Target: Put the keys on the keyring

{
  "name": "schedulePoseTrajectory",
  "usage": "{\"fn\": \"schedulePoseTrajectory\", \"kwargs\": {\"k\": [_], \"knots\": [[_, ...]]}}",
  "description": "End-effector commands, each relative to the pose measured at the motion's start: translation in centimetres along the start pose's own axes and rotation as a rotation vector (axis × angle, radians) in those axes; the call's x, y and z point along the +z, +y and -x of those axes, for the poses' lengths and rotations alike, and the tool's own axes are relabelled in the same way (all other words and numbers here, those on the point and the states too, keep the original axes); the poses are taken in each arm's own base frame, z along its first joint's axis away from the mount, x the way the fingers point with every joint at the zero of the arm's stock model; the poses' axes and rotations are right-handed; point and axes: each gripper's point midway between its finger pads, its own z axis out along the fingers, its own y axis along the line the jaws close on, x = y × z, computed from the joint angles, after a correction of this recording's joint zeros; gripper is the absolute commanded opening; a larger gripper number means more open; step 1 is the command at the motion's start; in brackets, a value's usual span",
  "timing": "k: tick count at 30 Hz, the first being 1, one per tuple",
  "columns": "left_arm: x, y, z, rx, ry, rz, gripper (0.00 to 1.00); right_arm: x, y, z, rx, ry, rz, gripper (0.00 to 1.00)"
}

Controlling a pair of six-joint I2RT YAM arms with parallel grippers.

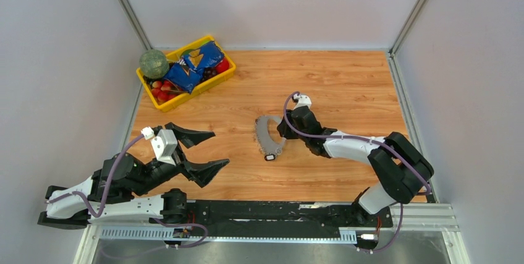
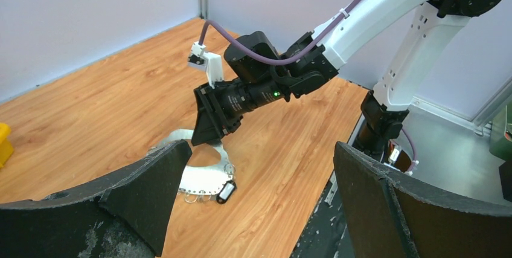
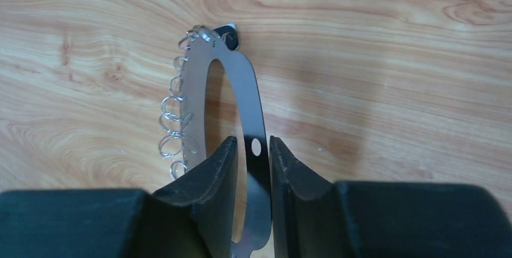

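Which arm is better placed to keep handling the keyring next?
Right. The right gripper already straddles the keyring's flat band on the table; whether it is clamped is unclear. The left gripper hangs open, well apart from it.

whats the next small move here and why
Probably bring the open left claw toward the black-headed key. The right claw already straddles the keyring at its plain side, while that key lies loose on the table beside it and the left claw holds nothing.

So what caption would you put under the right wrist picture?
Right gripper straddling the flat band of the keyring, small wire loops fringing its other side, above the wooden table.
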Motion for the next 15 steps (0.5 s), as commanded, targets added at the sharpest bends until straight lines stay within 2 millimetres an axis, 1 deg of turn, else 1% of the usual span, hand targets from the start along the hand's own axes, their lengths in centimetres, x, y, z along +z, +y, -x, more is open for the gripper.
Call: {"fn": "schedulePoseTrajectory", "kwargs": {"k": [1, 5, 8, 10, 11, 15], "knots": [[0.2, -0.2, -0.2, -0.002, 0.006, -0.003, 1.00, -0.1, -0.2, 1.9, 0.044, -0.067, -0.001, 0.32], [0.3, -0.1, -0.3, 0.001, 0.010, 0.003, 1.00, 0.0, -1.2, 2.0, 0.058, -0.074, -0.026, 0.36], [0.4, 0.0, -0.4, 0.006, 0.014, 0.008, 1.00, 0.0, -1.5, 2.9, 0.059, -0.088, -0.036, 0.44], [0.5, 0.0, -0.6, 0.012, 0.022, 0.013, 1.00, -0.3, -1.3, 3.9, 0.051, -0.103, -0.036, 0.48], [0.6, 0.0, -0.6, 0.014, 0.027, 0.016, 1.00, -0.7, -1.0, 4.8, 0.044, -0.120, -0.031, 0.50], [0.8, 0.3, -1.0, 0.024, 0.041, 0.035, 1.00, -2.8, 0.0, 7.6, 0.022, -0.188, -0.017, 0.54]]}}
